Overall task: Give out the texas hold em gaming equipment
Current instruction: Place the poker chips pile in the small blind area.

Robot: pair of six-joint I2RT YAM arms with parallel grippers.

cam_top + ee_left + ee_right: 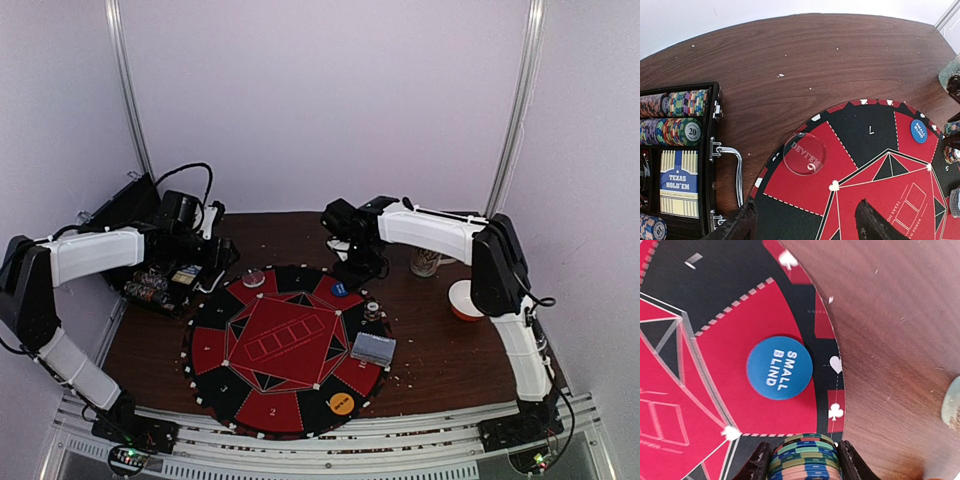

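Observation:
A round red-and-black poker mat (285,345) lies mid-table. On it sit a clear dealer button (804,153), a blue "small blind" button (779,367), an orange button (341,403), a grey-blue deck of cards (373,349) and a small chip stack (372,312). My right gripper (805,461) is shut on a stack of poker chips (805,455) at the mat's far right edge, just beside the blue button. My left gripper (805,227) is open and empty, low over the mat's far left edge, short of the dealer button.
An open black case (690,165) with rows of chips and a boxed "Texas Hold'em" deck (679,182) stands left of the mat, its metal handle (735,170) by my left finger. A white patterned mug (425,262) and a white-and-orange bowl (465,298) stand at the right.

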